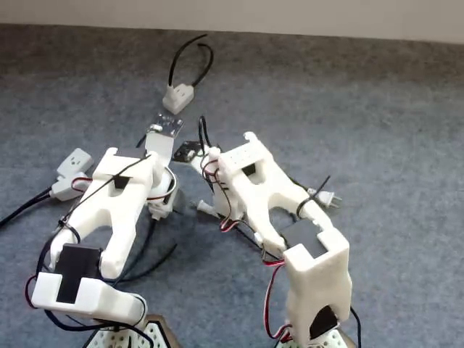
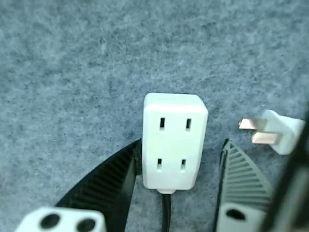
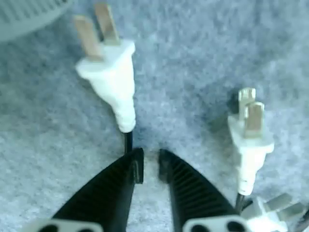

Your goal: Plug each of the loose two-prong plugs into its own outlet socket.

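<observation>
Left pincer straddles an outlet block; right pincer sits at a plug's cord.

Left pincer (image 2: 181,144): wide open. A white two-socket outlet block (image 2: 175,140) lies flat on the grey desk (image 2: 72,58) between its fingers, the dark finger (image 2: 113,176) just at the block's side and the other finger apart from it. A loose two-prong plug (image 2: 276,130) lies just beside, prongs toward the block. Right pincer (image 3: 150,158): a narrow gap only, nothing between the fingers. A white corded plug (image 3: 110,72) lies ahead, its cord (image 3: 128,140) passing behind one fingertip. A second plug (image 3: 251,140) lies near. High view: a far outlet block (image 1: 177,98) and a side outlet block (image 1: 72,170) beside the left arm.
</observation>
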